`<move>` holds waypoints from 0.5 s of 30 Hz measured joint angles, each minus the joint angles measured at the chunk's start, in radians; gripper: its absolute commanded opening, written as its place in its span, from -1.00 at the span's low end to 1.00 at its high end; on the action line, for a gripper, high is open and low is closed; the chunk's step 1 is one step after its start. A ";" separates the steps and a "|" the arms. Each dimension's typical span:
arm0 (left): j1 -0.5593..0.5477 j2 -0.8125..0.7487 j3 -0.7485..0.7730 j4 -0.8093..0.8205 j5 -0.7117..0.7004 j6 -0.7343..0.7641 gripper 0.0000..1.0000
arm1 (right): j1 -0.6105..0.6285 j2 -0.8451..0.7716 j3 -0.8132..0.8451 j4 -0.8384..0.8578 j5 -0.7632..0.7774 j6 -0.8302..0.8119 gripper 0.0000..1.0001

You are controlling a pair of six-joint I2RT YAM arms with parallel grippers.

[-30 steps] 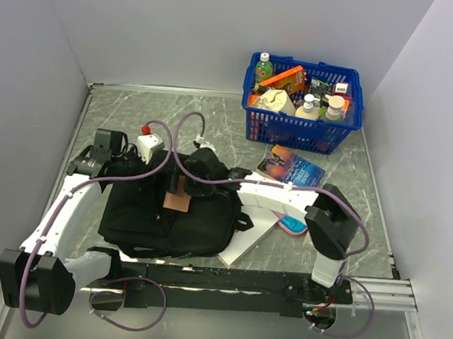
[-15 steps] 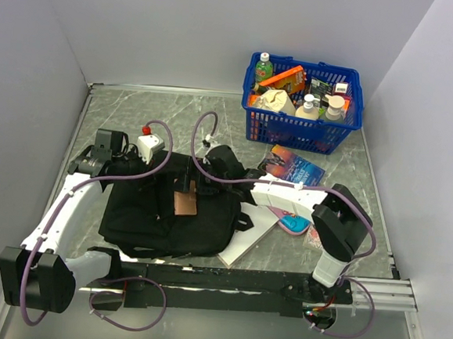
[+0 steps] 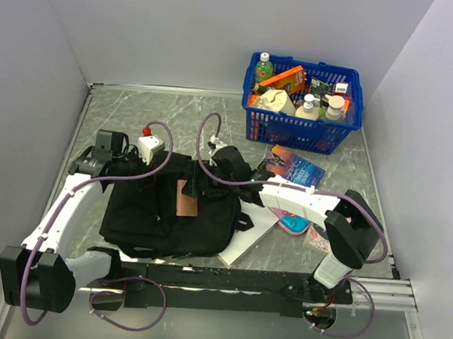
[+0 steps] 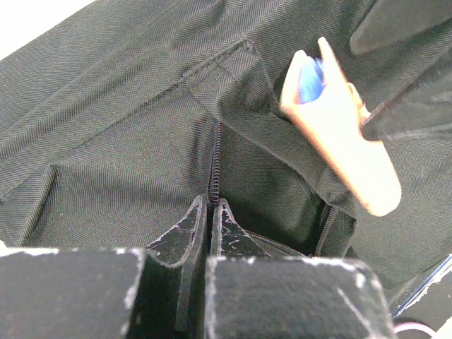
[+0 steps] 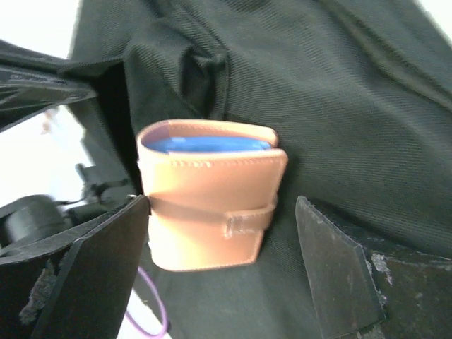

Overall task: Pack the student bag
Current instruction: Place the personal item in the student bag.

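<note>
Left of centre overhead, your black bag (image 3: 152,219) lies flat. Your left gripper (image 4: 210,210) pinches its zipper seam at the upper-left corner. Your right gripper (image 5: 222,205) gapes above the bag's middle, a tan wallet (image 5: 208,176) unclamped between its fingers.

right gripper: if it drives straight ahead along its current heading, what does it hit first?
The tan wallet, sitting between the open jaws of the right gripper. The black fabric of the student bag comes right behind it. Depth is hard to judge.
</note>
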 measured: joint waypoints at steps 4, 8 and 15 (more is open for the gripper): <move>0.000 0.006 0.000 0.003 0.000 0.000 -0.98 | 0.033 -0.001 0.081 -0.141 0.113 -0.041 0.79; 0.000 0.007 0.000 0.002 0.000 0.000 -0.98 | 0.098 0.003 0.189 -0.246 0.227 -0.071 0.79; 0.000 0.007 0.000 0.002 0.001 -0.001 -0.98 | 0.217 0.047 0.313 -0.376 0.419 -0.055 0.81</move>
